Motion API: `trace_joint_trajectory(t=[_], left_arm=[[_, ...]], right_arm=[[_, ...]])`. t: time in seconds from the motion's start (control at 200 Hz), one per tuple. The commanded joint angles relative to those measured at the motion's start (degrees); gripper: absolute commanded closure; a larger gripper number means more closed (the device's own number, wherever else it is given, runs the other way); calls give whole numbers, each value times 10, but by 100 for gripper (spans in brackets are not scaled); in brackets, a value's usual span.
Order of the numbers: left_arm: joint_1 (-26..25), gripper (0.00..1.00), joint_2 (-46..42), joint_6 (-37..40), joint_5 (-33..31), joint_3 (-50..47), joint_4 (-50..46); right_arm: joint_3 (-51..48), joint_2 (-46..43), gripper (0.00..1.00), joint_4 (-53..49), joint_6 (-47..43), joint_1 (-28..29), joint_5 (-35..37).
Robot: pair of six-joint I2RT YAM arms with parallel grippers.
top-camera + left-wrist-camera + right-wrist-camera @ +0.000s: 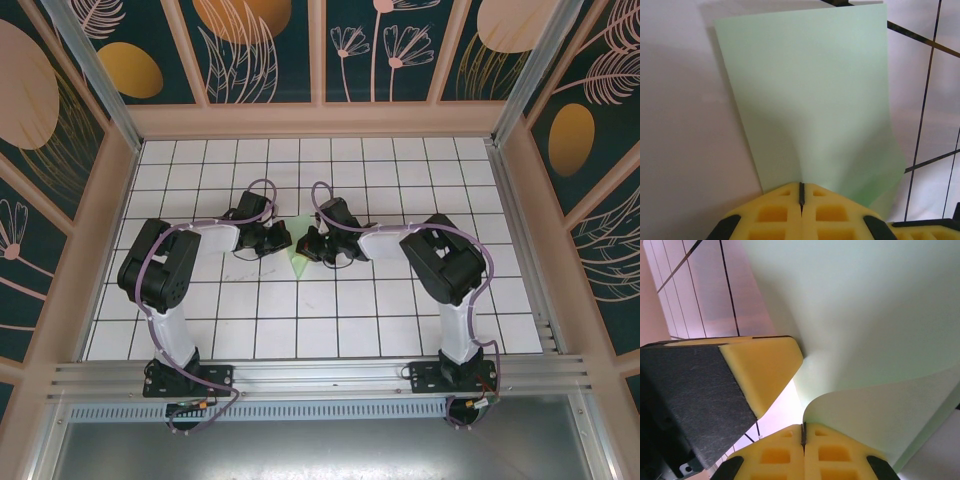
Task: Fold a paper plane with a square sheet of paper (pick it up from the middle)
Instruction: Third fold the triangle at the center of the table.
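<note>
The square sheet of paper (298, 258) is pale mint green and held up off the table between the two arms at the middle. My left gripper (287, 240) is shut on one edge of it. In the left wrist view the sheet (810, 100) fans out from the shut left gripper (801, 186), with a soft bend running up from the tips. My right gripper (307, 245) faces it, shut on the sheet too. In the right wrist view the paper (865, 305) curls out from the right gripper (803, 426). The left gripper's yellow finger (762, 372) sits close by. The sheet is bent, not a paper plane.
The white grid table (350, 310) stretches on all sides of the grippers. Patterned enclosure walls (90, 230) border it left, right and back. An aluminium rail (320, 375) with the arm bases runs along the near edge.
</note>
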Motion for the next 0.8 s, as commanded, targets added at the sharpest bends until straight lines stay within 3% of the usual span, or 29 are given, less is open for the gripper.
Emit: trace_joint_trajectory(t=[0.0,0.791], left_arm=[[0,100,21,3,0,0,-14],[0,100,20,1,3,-2,-11]], right_arm=[[14,15,100,-7,-13,4,0],[23,32,100,0,-9,4,1]])
